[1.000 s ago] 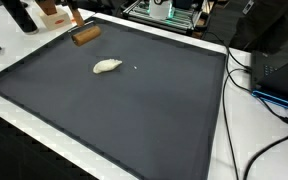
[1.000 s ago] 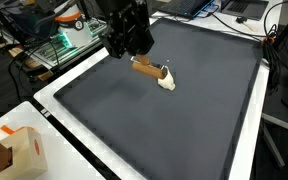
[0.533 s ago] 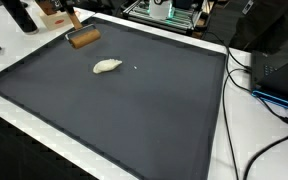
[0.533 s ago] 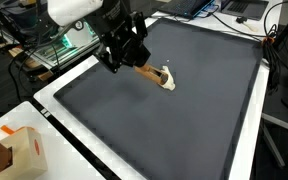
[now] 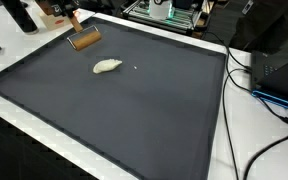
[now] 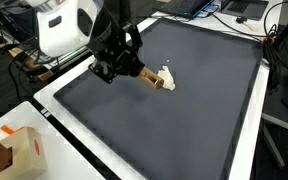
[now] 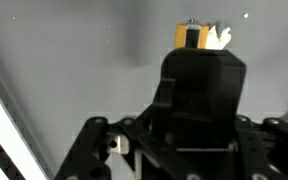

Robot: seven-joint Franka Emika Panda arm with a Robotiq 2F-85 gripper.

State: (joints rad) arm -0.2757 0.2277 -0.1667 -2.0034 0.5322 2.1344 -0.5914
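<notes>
Fingers of the black Robotiq gripper (image 6: 132,72) look closed on one end of a short brown wooden hand roller (image 6: 150,80). The pads themselves are hidden behind the gripper's body, so the grip is a judgement. It rests on how the roller juts out from the tip at a tilt, seemingly clear of the dark grey mat (image 6: 184,120).

In that exterior view the roller's free end sits just beside a small white crumpled lump (image 6: 167,77). In an exterior view from another angle the roller (image 5: 84,40) shows apart from the lump (image 5: 107,67), toward the mat's far corner, which suggests the roller is raised rather than touching the lump. The wrist view is mostly filled by the gripper's housing. Above it only the roller's yellowish end (image 7: 189,35) shows, with the lump (image 7: 220,37) right next to it.

The step in hand reads as carrying the roller above the mat near the lump. Any move from here calls for a firm hold. It also needs care with height and tilt, so that the free end does not knock the lump aside.
</notes>
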